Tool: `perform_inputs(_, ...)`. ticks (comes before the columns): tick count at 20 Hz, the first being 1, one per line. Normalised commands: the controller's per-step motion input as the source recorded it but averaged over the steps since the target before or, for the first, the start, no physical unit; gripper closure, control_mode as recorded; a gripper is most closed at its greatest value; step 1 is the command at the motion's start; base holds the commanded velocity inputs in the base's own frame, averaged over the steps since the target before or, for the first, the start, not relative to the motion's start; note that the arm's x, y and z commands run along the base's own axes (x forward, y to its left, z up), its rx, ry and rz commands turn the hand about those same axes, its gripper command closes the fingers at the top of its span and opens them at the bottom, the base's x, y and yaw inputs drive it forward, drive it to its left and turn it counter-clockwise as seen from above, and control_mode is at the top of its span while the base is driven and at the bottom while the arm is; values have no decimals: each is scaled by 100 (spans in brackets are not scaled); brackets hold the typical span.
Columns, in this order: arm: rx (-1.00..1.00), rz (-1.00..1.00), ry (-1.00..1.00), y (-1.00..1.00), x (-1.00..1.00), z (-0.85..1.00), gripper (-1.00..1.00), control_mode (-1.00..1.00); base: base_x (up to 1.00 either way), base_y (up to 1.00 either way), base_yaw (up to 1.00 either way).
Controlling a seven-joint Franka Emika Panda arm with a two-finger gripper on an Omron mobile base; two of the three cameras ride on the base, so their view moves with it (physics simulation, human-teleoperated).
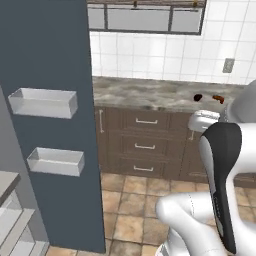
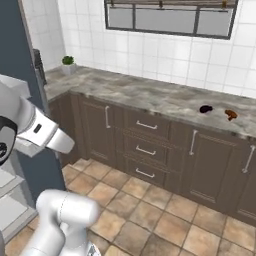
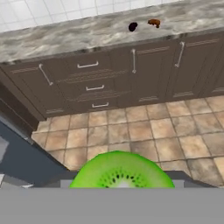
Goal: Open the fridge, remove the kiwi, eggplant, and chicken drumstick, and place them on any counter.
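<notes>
Kitchen tiles and a long run of brown cabinets fill the ground between the robot and the far wall, with the counter [image 2: 150, 97] on top. The kiwi [image 3: 121, 170] sits right at the gripper [image 3: 122, 186] in the hand view, a bright green cut face with a ring of dark seeds around a pale core, pressed close against the lens. It looks clamped between the jaws, though the fingertips themselves are covered by the fruit, so the hold is my reading rather than something plainly seen. The fruit is round, so it has no long axis to mind.

From the kiwi, the counter lies far ahead across the floor. On its right part rest the eggplant [image 2: 205, 108], dark and oval, and just right of it the reddish-brown drumstick [image 2: 230, 114], close together but apart. Stone to their left is free for a set-down, I judge. At the left stands the open fridge [image 1: 50, 65] door, with two white bins [image 1: 44, 102] on its inner face.
</notes>
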Motion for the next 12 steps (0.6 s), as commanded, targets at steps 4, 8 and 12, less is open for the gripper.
perform_inputs(4,0,0,0,0,0,0,100,100,31,-52,-19)
perform_inputs(8,0,0,0,0,0,0,100,100,21,-62,-17)
perform_inputs(12,0,0,0,0,0,0,100,100,31,-68,-20)
